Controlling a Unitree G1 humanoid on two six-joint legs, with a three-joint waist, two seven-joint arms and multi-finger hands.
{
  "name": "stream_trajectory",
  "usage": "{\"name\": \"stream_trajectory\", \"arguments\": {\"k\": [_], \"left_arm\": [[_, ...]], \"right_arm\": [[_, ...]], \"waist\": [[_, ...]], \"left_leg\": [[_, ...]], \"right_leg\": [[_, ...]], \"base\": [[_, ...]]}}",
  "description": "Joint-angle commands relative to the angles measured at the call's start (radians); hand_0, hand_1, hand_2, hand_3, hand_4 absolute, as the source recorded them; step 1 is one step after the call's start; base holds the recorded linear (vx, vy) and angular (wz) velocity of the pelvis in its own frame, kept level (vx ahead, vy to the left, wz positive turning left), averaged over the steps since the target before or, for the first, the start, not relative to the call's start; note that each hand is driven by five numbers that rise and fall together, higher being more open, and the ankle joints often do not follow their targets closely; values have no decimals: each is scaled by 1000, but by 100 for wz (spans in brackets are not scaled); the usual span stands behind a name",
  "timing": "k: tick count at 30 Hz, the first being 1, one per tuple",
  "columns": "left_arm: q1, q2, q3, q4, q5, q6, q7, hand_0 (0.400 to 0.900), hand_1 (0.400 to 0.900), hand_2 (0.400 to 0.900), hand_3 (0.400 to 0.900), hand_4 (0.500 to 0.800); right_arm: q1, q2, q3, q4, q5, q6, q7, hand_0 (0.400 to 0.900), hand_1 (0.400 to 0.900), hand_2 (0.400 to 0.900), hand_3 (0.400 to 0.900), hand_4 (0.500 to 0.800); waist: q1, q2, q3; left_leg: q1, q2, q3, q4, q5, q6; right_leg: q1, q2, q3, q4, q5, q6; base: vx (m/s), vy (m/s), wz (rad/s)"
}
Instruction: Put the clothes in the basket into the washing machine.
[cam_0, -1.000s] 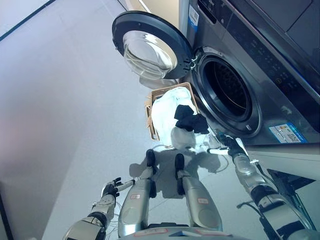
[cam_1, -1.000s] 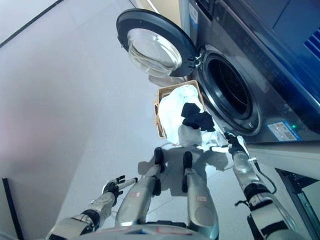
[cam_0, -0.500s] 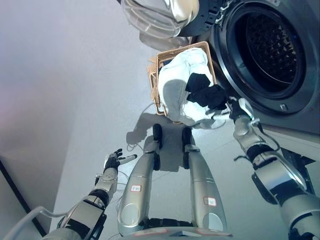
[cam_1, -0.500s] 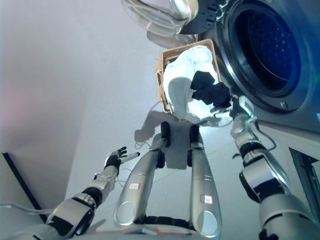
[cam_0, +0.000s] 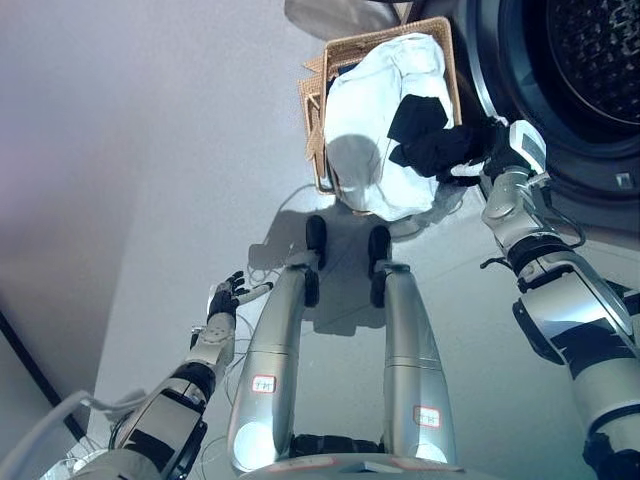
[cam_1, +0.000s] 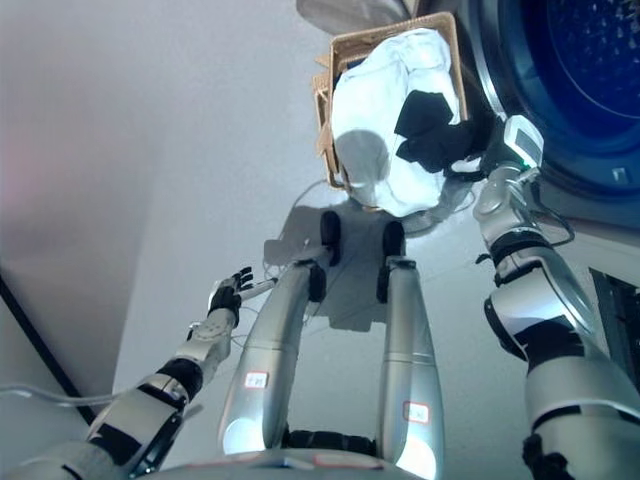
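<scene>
L hand (cam_0: 226, 300) is hanging low at left over the floor (cam_0: 120, 180), fingers spread, holding nothing. Basket (cam_0: 312, 95) is sitting on the floor just beside the washing machine (cam_0: 590, 90), heaped w/ white cloth (cam_0: 375, 110); dark garment (cam_0: 430, 135) is lying on top at the right side. R hand (cam_0: 500, 150) is touching the dark garment's edge; fingers hidden in the cloth, can't tell grip. Judgement: clothes are soft, light, floppy; pinching a bunched fold of the dark piece should lift it clear w/out dragging the white.
</scene>
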Motion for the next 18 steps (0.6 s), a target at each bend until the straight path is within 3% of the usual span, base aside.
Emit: {"name": "stream_trajectory", "arguments": {"k": [1,12,13,14,18], "left_arm": [[87,19,2,-42,-51,-13,19,900,900,900,900,800],[100,-8,-25,-23,-67,-9,13,900,900,900,900,800],[100,-8,-25,-23,-67,-9,13,900,900,900,900,800],[98,-10,-30,-23,-64,-12,17,900,900,900,900,800],[88,-14,-35,-18,-59,-17,29,900,900,900,900,800]], "right_arm": [[23,-97,9,-102,41,-43,-40,900,900,900,900,800],[-34,-72,62,-31,19,-28,5,900,900,900,900,800],[-34,-72,62,-31,19,-28,5,455,455,455,455,533],[-36,-71,66,-22,9,-24,4,400,400,400,400,500],[-37,-66,72,-2,-10,-15,-12,400,400,400,400,500]], "waist": [[28,55,-27],[51,55,-47],[51,55,-46],[51,52,-48],[50,46,-47]], "left_leg": [[-85,-21,16,140,-130,-31],[-197,-38,20,226,-133,-32],[-196,-38,20,225,-133,-32],[-197,-39,16,222,-131,-32],[-183,-39,12,203,-126,-34]], "right_leg": [[-69,24,21,103,-74,26],[-193,10,8,208,-96,23],[-192,10,8,208,-96,23],[-193,10,7,204,-95,22],[-178,7,2,188,-90,23]], "base": [[-22,-51,20],[-15,-19,8],[-22,-9,8],[0,0,0],[0,0,0]]}}
